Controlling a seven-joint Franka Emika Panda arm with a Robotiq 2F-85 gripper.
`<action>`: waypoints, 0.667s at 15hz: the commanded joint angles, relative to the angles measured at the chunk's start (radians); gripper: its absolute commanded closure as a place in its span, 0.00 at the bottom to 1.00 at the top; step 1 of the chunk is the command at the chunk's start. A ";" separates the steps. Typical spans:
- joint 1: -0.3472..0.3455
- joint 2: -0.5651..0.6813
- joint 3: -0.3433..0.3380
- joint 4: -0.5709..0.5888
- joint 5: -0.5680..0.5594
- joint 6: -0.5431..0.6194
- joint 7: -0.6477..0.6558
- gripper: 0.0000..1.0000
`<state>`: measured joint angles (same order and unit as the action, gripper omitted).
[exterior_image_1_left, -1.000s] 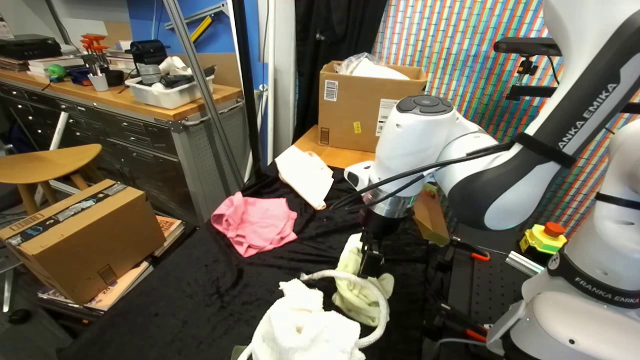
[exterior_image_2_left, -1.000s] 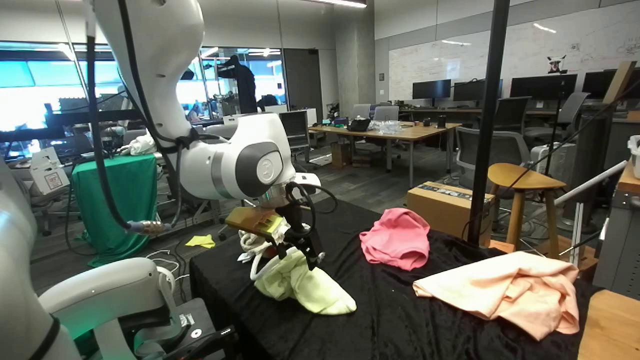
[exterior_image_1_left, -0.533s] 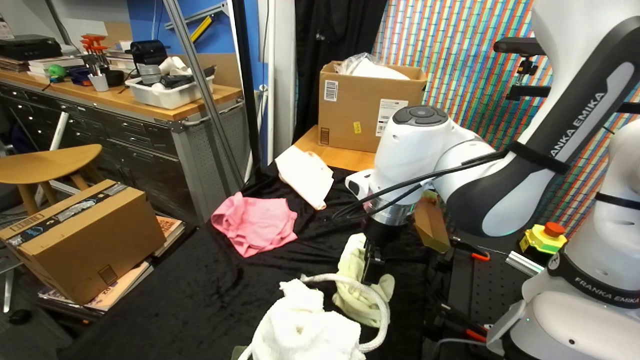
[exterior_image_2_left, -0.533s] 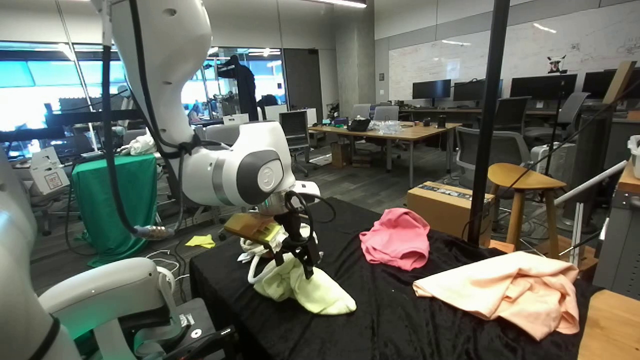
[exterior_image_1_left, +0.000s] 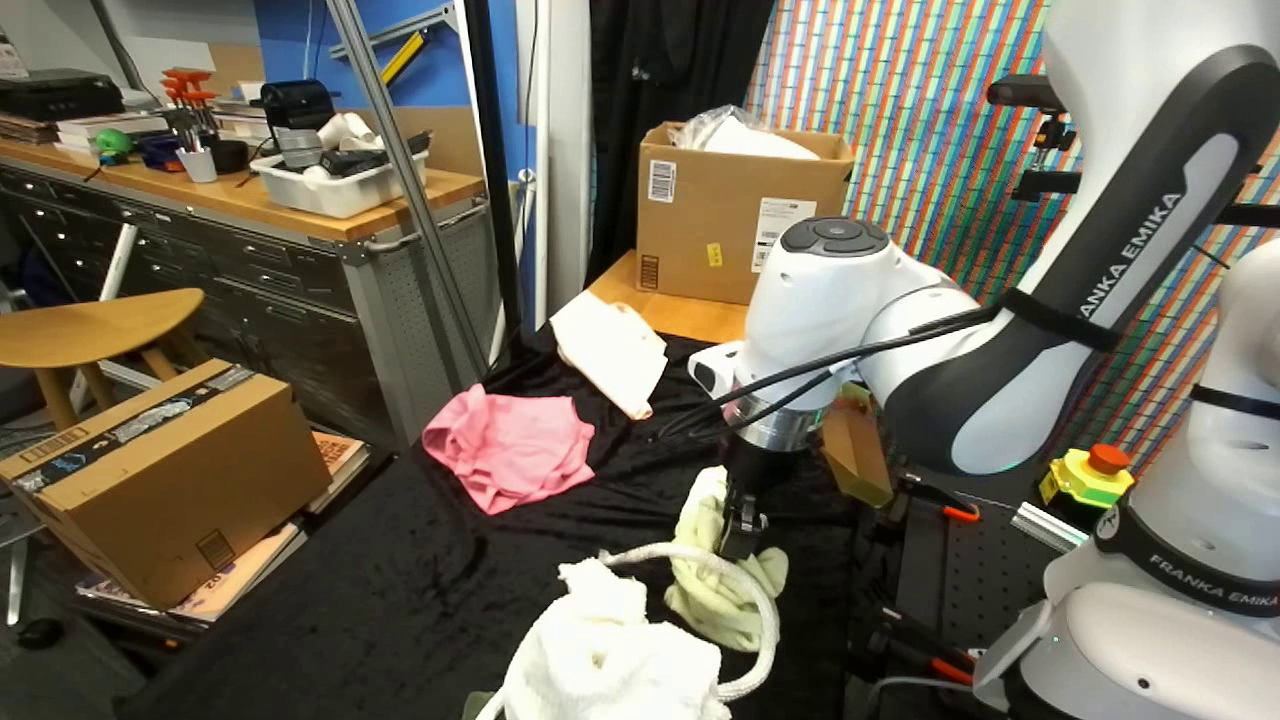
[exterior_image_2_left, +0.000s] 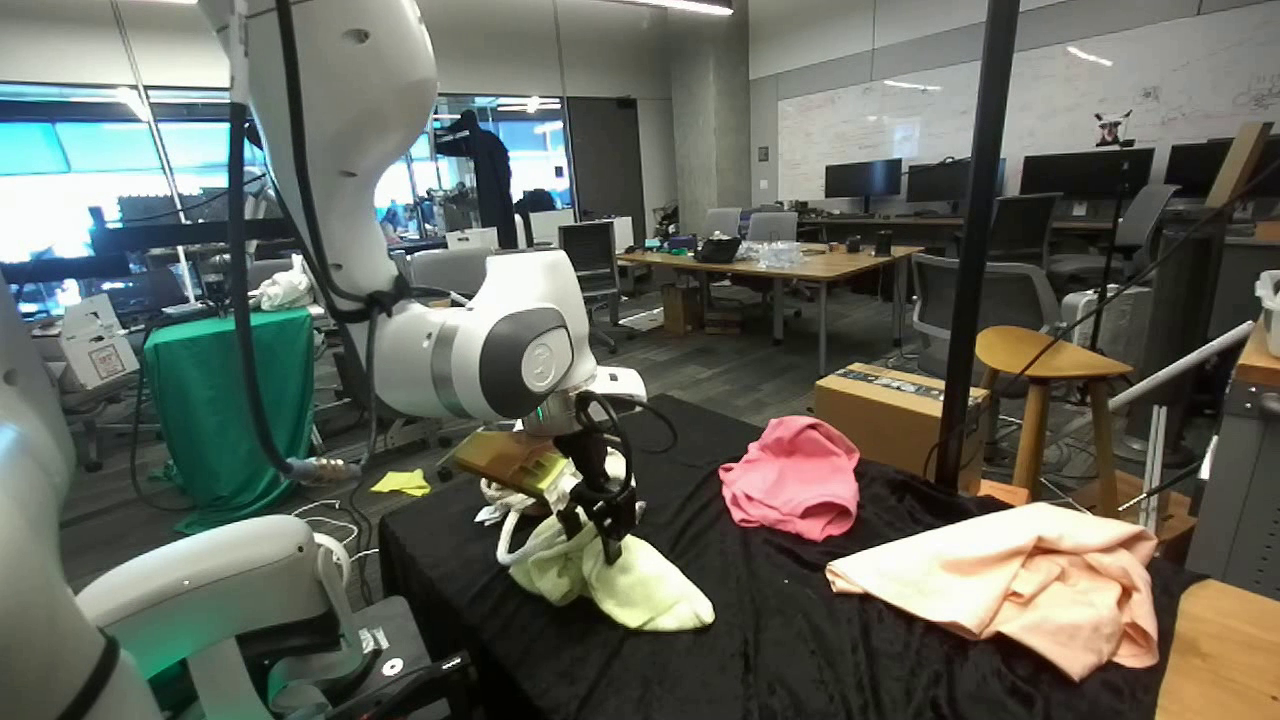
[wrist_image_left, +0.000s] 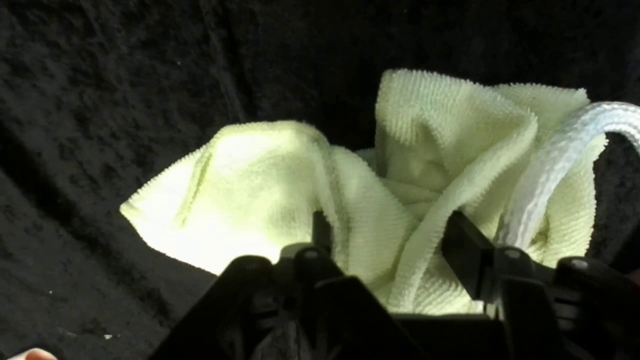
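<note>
My gripper (wrist_image_left: 385, 232) is low over a pale yellow-green cloth (wrist_image_left: 260, 185), with its black fingers apart and folds of the cloth between them. In both exterior views the gripper (exterior_image_1_left: 740, 545) (exterior_image_2_left: 592, 540) reaches down to the crumpled cloth (exterior_image_1_left: 715, 605) (exterior_image_2_left: 655, 590). The fingertips seem to touch it; how deep they sit in it is hard to tell. A white rope handle (wrist_image_left: 542, 170) arches over the cloth's end, close to one finger. It belongs to a white soft bag or basket (exterior_image_1_left: 610, 655), which the gripper partly hides in an exterior view (exterior_image_2_left: 510, 495).
A pink cloth (exterior_image_1_left: 520, 445) (exterior_image_2_left: 790, 480) and a peach cloth (exterior_image_2_left: 1010, 580) (exterior_image_1_left: 610, 350) lie on the black table cover (exterior_image_1_left: 400, 590). A brown and yellow block (exterior_image_1_left: 855, 450) sits on my wrist. A cardboard box (exterior_image_1_left: 740, 210) stands at the table's end, and a black pole (exterior_image_2_left: 975, 250) beside the table.
My gripper has come down slightly onto the yellow-green cloth, and its fingers have drawn closer together. The arm has shifted a little with it. The cloths and bag have hardly moved.
</note>
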<state>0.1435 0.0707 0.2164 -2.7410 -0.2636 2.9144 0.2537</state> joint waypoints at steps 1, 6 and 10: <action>-0.009 0.014 0.006 0.017 0.030 0.021 -0.036 0.69; -0.006 0.015 0.026 0.035 0.071 0.004 -0.088 0.94; 0.034 0.010 0.033 0.056 0.128 -0.005 -0.158 0.91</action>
<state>0.1434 0.0770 0.2470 -2.7146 -0.1924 2.9146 0.1658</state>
